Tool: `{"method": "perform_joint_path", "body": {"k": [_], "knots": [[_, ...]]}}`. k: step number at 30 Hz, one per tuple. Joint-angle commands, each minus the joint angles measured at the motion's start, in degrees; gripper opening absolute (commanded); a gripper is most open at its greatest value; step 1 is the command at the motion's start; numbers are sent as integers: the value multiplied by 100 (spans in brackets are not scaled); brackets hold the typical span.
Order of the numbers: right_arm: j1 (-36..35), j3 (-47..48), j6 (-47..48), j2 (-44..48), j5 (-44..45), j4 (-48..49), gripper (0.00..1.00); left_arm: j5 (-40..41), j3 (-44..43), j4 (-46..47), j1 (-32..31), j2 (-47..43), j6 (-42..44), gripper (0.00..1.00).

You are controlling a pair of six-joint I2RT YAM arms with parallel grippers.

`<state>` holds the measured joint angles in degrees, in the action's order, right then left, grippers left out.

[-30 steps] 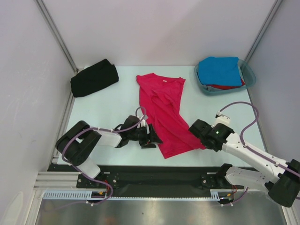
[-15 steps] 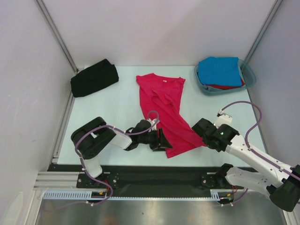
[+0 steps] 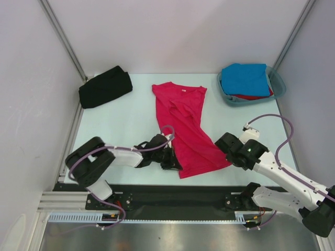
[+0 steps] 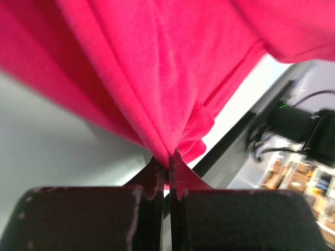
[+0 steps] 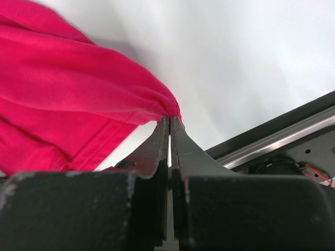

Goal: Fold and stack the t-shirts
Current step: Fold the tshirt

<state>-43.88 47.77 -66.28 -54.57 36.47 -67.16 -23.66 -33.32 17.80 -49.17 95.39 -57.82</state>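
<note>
Left gripper (image 4: 168, 157) and right gripper (image 5: 169, 121) clamped tight on pink shirt (image 3: 187, 133) hem corners; fold likely requires lifting both evenly toward collar.

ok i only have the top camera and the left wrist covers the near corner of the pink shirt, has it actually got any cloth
observer: yes. in the left wrist view the left gripper is shut on a fold of the crimson-pink t-shirt, with the cloth drawn to a point between the tips.
operator: hem or mid cloth
observer: by the hem. a stitched edge bunches just beside the tips.
operator: and the right side
observer: the right wrist view shows the right gripper shut on the shirt's edge, only a thin bit of cloth between the tips, and bare table beyond it.
</note>
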Motion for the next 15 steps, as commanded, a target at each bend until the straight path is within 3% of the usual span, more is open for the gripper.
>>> {"method": "perform_joint_path", "body": {"k": [1, 10, 15], "knots": [[-208, -22, -323, 95, -131, -34, 0, 370, 1, -1584, -40, -896, 763, 0], [-1087, -488, -974, -501, -404, 247, 0, 608, -210, -3799, -32, -2226, 1405, 0], [-1684, -409, -1334, -1475, -333, 326, 0, 819, -123, -4145, -32, -2306, 1598, 0]]}}
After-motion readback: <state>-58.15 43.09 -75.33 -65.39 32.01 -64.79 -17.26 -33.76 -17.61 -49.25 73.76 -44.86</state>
